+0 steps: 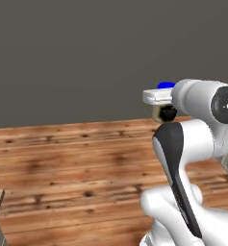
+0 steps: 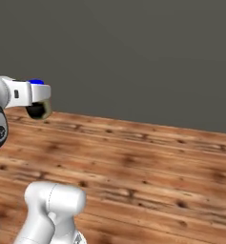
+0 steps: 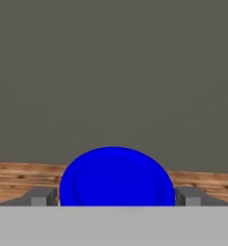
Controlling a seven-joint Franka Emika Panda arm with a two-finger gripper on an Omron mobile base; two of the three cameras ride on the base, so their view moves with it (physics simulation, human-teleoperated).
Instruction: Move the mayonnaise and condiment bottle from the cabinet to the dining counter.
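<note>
Blue-lidded mayonnaise (image 3: 116,177) sits gripped between your claw's (image 3: 116,196) widely spread fingers (image 3: 38,196), lid toward the hand camera, carried in the air above the wooden floor (image 1: 62,163) before a grey wall (image 2: 133,52).

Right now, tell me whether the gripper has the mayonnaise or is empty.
Holding it. In the hand view the blue lid sits between both fingertips; in the base views the jar hangs at the gripper, above the floor.
</note>
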